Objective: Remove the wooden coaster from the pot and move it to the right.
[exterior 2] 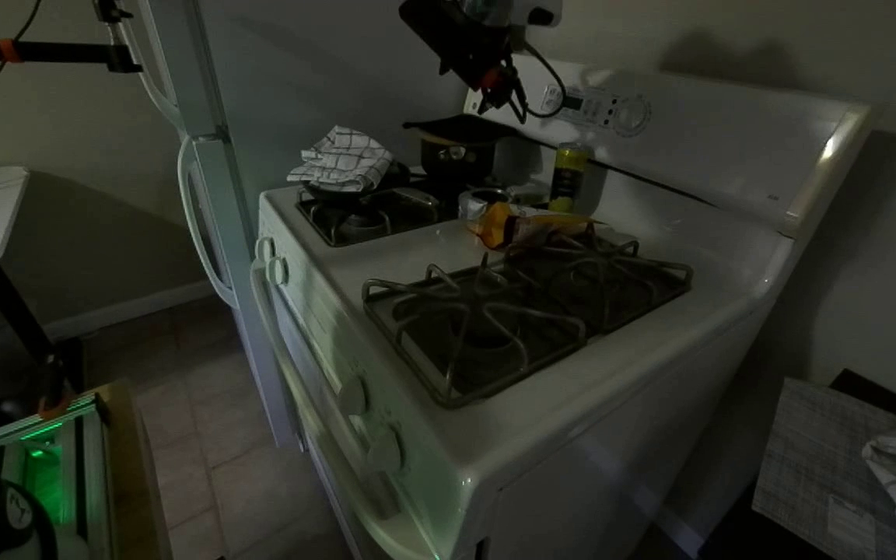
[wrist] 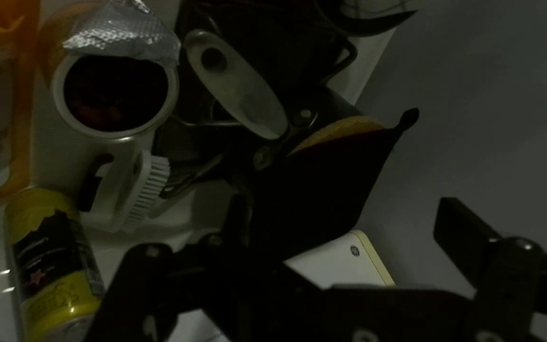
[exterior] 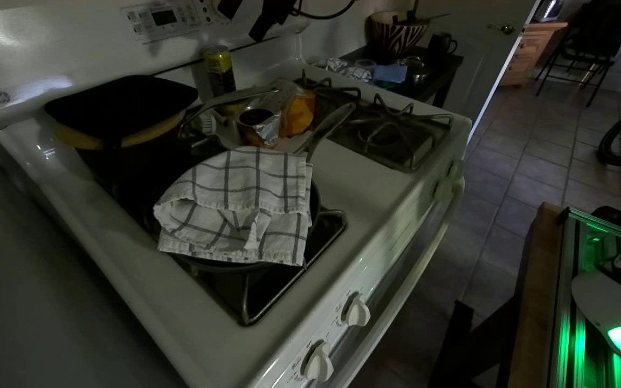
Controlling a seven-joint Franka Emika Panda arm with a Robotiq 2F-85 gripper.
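Observation:
The wooden coaster point(exterior: 124, 105) looks like a tan flat disc, mostly covered by a near-black pot holder. It lies across the top of the dark pot point(exterior: 132, 161) at the stove's back corner. Both also show in an exterior view, the coaster point(exterior 2: 456, 127) over the pot point(exterior 2: 448, 159). In the wrist view the pot holder fills the middle and hides most of the pot point(wrist: 333, 107). My gripper point(wrist: 344, 206) is open and empty, fingers wide apart. In both exterior views the gripper point(exterior: 243, 27) point(exterior 2: 505, 109) hangs above the stove, apart from the coaster.
A checked cloth point(exterior: 240, 205) covers a pan in front of the pot. A yellow can point(exterior: 219, 67), an opened tin point(wrist: 117, 90), a brush point(wrist: 136, 190) and an orange bag point(exterior 2: 498, 225) stand beside it. The stove's control panel point(exterior: 162, 19) rises behind, and a grey wall point(wrist: 482, 109) is close by.

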